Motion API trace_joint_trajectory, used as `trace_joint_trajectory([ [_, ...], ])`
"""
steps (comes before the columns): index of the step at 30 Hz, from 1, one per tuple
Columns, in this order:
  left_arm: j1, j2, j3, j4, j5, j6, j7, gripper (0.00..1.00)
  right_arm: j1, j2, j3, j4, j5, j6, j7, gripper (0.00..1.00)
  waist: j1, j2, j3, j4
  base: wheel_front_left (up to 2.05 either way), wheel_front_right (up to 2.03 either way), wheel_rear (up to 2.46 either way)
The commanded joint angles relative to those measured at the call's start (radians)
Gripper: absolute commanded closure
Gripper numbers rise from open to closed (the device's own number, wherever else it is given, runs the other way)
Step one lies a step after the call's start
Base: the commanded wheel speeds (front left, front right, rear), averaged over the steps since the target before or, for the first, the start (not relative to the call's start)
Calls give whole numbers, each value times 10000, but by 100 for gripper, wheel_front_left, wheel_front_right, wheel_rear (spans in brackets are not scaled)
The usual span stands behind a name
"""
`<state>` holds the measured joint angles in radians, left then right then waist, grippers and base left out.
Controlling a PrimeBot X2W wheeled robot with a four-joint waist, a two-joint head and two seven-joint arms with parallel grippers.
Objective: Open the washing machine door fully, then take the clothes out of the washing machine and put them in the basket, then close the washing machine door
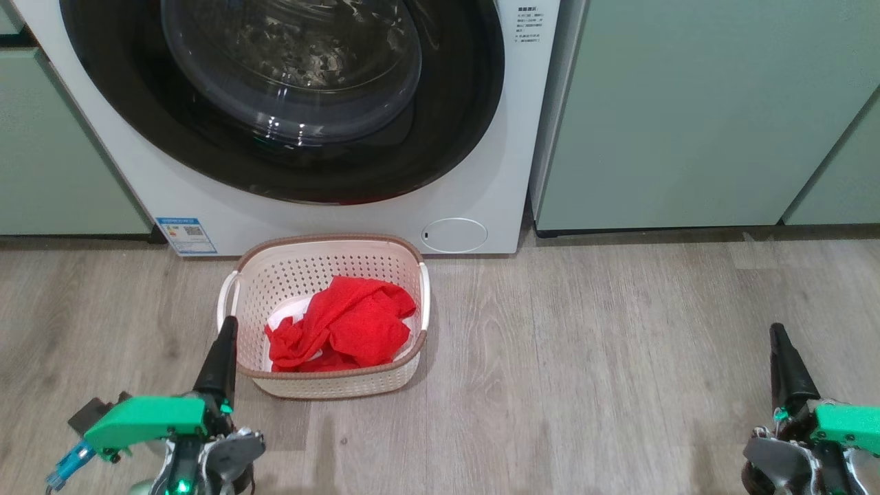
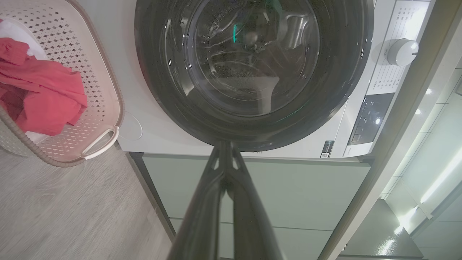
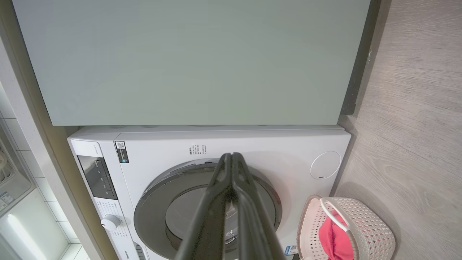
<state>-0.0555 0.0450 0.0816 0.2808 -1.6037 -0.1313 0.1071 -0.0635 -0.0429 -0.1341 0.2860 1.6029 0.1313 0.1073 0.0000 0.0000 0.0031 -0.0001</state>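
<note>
The washing machine [image 1: 481, 137] stands white at the back, and its door [image 1: 289, 89], a black ring around a bulging clear window, lies flush against it. On the floor just in front sits the cream basket [image 1: 330, 265] holding the crumpled red clothes [image 1: 344, 326]. My left gripper [image 1: 227, 326] is shut and empty, its tip beside the basket's left rim. Far off at the lower right, my right gripper [image 1: 778, 333] is shut and empty above the floor. The left wrist view has the door [image 2: 252, 72], basket [image 2: 104, 90] and clothes [image 2: 43, 94]; the right wrist view has the washing machine [image 3: 216, 144] and basket [image 3: 361, 224].
Pale green cabinets [image 1: 701, 110] flank the machine on both sides. A small round white cover [image 1: 454, 235] sits low on the machine's front, right behind the basket. Wood-look floor [image 1: 584, 371] stretches between the basket and my right gripper.
</note>
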Motion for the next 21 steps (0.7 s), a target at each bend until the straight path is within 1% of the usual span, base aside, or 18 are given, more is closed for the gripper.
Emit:
trace_joint_trajectory([
  [1,-526,53,324,-358,-48,6,63,100,-444,-74,203,-412,56,-6,60,100,0,0,0,1,0,0,0],
  [21,-525,53,323,-358,-48,6,62,100,-444,-74,203,-412,57,-6,59,100,0,0,0,1,0,0,0],
])
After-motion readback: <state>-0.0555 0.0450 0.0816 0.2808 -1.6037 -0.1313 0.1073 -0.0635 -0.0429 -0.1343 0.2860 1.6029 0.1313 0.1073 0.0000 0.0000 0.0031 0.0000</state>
